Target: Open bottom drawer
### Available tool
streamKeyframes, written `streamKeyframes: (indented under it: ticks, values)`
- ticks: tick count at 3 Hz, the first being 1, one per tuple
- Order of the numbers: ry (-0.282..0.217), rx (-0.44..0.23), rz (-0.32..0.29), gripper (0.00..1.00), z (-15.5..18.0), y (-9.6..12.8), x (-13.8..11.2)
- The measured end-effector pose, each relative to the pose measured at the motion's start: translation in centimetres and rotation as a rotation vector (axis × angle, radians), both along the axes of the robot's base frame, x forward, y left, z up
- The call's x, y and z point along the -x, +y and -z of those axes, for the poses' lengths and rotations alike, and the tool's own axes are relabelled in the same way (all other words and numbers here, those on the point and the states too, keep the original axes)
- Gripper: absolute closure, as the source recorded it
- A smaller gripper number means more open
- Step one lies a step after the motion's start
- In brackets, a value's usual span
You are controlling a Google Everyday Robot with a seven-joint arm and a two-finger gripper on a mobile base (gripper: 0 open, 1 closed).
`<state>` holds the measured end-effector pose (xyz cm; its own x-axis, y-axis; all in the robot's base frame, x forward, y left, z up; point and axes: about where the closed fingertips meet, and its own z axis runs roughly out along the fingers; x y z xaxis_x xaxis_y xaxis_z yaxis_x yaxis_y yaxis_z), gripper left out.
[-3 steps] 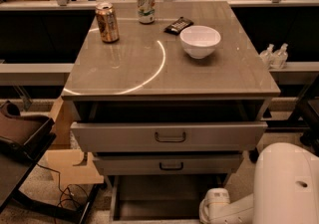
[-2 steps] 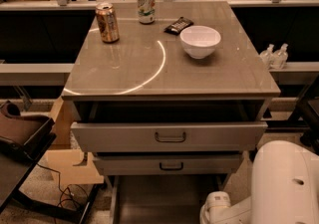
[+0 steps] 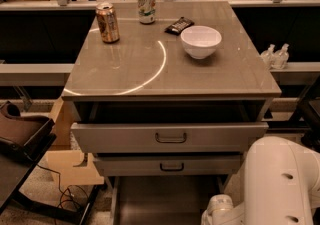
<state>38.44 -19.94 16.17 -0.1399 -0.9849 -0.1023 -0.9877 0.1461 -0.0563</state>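
Note:
The bottom drawer [image 3: 165,204] stands pulled out under the cabinet, so I look down into its grey inside. Its front panel and handle lie below the frame edge. Above it are the middle drawer [image 3: 170,165] and the tall top drawer [image 3: 170,139], each with a dark loop handle; the top one is slightly pulled out. My white arm [image 3: 280,184] comes in at the bottom right, and its wrist [image 3: 218,209] reaches down at the drawer's right side. The gripper itself is out of view below the frame.
On the cabinet top [image 3: 125,69] stand a white bowl [image 3: 201,40], two cans [image 3: 107,22] [image 3: 146,5] and a dark snack bar [image 3: 179,25]. A dark chair [image 3: 20,139] and a cardboard box [image 3: 70,164] are at the left. Two small bottles [image 3: 275,56] stand at the right.
The arm's white body has edged slightly to the left. The bottom drawer has come further out; the other drawers and the things on top have not moved.

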Motion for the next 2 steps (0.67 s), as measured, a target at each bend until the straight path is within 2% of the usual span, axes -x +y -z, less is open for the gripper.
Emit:
streamKeyframes:
  ticks: [2]
  values:
    - [0.058, -0.034, -0.05, 1.0, 0.1, 1.0, 1.8]
